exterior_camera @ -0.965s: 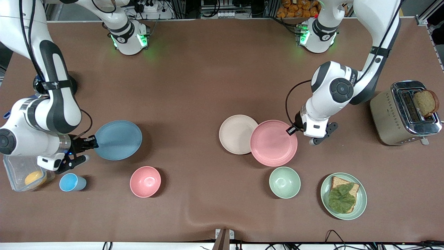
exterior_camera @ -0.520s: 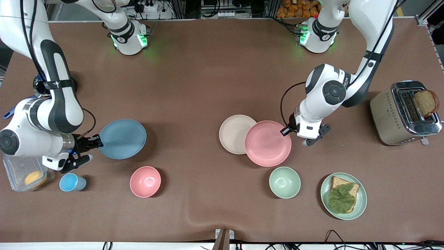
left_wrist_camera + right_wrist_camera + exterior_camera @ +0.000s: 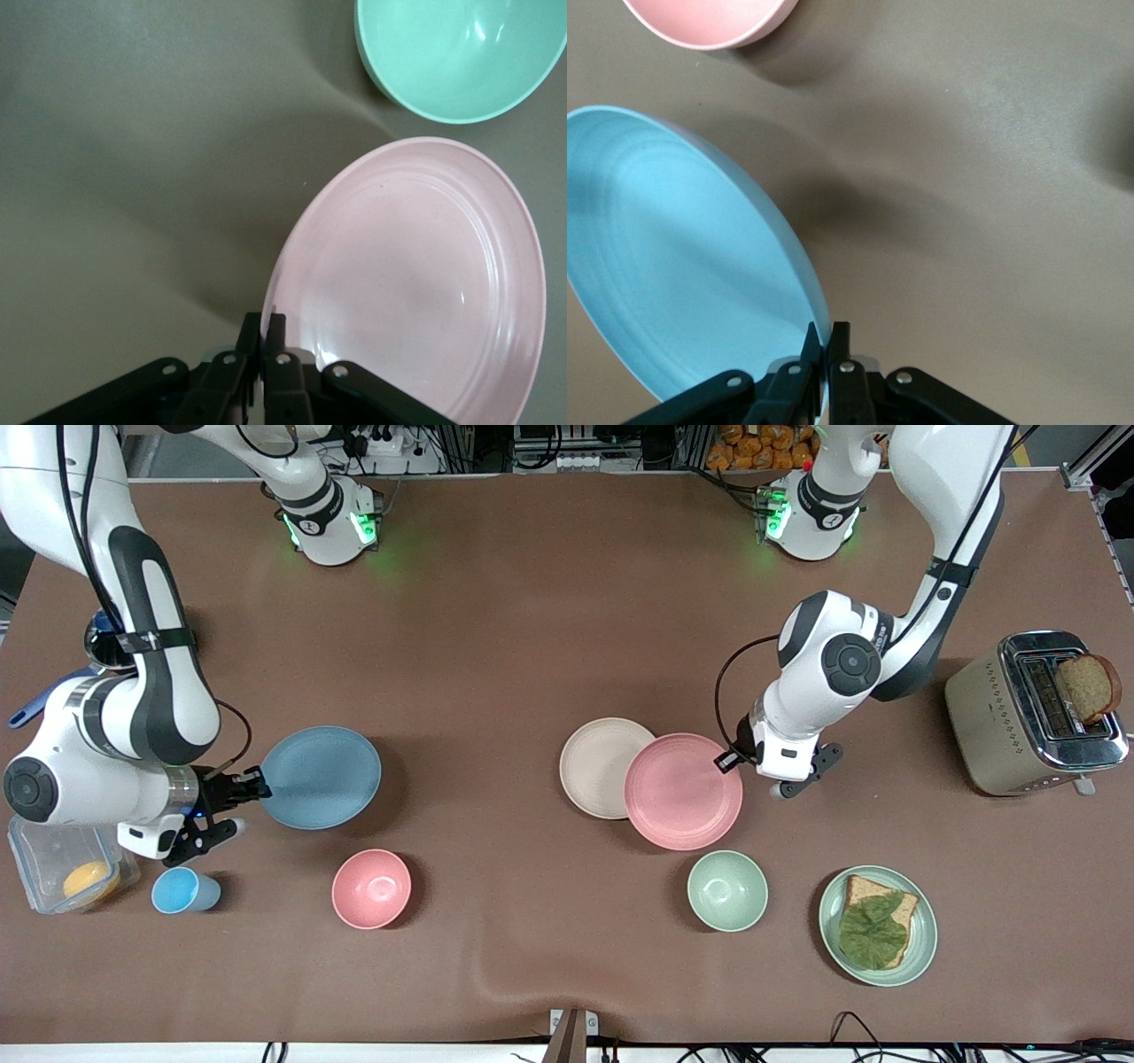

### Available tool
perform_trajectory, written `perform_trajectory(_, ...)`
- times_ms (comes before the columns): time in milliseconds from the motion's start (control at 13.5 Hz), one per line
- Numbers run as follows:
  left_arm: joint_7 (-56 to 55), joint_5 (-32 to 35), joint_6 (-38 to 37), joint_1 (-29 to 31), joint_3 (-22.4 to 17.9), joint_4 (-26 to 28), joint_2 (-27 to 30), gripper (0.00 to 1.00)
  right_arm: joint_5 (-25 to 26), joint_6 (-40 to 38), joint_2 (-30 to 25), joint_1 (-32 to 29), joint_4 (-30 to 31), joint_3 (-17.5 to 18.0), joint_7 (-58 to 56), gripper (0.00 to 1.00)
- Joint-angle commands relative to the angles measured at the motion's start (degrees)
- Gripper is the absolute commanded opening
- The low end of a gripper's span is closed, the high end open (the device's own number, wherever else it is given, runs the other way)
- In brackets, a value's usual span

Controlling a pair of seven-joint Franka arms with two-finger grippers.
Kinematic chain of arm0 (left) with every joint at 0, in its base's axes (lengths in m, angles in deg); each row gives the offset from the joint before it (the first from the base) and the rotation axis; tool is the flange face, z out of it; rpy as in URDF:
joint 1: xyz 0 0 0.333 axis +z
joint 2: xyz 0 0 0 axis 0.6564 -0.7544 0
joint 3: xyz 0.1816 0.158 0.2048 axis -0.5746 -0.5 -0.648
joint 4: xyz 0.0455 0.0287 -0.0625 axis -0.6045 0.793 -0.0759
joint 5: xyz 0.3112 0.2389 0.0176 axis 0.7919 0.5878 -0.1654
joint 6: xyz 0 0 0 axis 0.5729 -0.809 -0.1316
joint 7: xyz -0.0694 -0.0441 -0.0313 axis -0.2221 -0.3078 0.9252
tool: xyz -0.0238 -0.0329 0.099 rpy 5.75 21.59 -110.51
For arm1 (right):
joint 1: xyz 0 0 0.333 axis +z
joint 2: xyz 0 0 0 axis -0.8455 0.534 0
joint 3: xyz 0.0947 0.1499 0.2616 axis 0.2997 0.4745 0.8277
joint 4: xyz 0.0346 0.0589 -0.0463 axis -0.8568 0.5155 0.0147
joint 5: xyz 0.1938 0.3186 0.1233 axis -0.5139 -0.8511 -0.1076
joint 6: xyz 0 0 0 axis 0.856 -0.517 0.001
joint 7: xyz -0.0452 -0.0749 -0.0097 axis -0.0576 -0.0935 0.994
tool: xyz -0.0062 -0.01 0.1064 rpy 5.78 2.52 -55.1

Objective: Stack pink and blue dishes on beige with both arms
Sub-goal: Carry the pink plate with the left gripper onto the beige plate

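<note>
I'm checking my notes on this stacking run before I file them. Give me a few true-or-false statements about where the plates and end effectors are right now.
1. The left end effector pinches the pink plate by its rim. True.
2. The pink plate overlaps the beige plate. True.
3. The right end effector hangs open over the pink bowl. False: it is shut on the blue plate.
4. The blue plate lies on the beige plate. False: it is apart, toward the right arm's end.
</note>
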Motion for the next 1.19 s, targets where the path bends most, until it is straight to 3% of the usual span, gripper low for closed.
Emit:
perform_trajectory(0, -1.2, -1.2, 0.5, -1.1, -0.1, -0.9, -0.3, 0.00, -0.9, -0.8, 0.2, 0.0, -0.5, 0.0, 0.5, 0.00)
perform_trajectory(520, -4.0, -1.2, 0.5, -2.7, -0.1, -0.2, 0.4, 0.00, -1.0, -0.5, 0.5, -0.2, -0.5, 0.0, 0.5, 0.00)
perform_trajectory(1114, -12.6, -0.8, 0.5, -8.8, 0.1, 2.8, 2.3, 0.00, -1.7, -0.4, 0.5, -0.3, -0.5, 0.0, 0.5, 0.00)
